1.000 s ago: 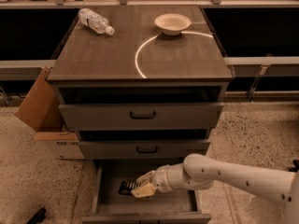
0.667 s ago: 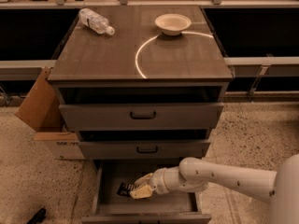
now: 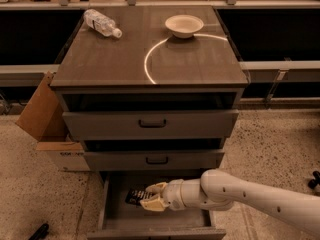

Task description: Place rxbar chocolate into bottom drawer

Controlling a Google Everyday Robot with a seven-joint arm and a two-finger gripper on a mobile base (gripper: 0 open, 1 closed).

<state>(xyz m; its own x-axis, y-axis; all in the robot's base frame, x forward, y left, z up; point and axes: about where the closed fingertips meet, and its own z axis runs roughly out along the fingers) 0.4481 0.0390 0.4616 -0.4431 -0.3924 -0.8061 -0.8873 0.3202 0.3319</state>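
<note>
One tool (image 3: 145, 197) low inside the open bottom drawer (image 3: 165, 223), fingers (image 3: 156, 187) open around the right end of the chocolate bar (image 3: 134, 196); bar dark, over the grey floor, left of centre. Up on the table (image 3: 125, 59), bottle (image 3: 101, 23) and bowl (image 3: 184, 25).

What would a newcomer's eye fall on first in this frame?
The pale arm reaching in from the lower right, its gripper inside the open bottom drawer, open around one end of the dark rxbar chocolate. Next, the cabinet top: a clear plastic bottle lying at the back left and a white bowl at the back right.
</note>
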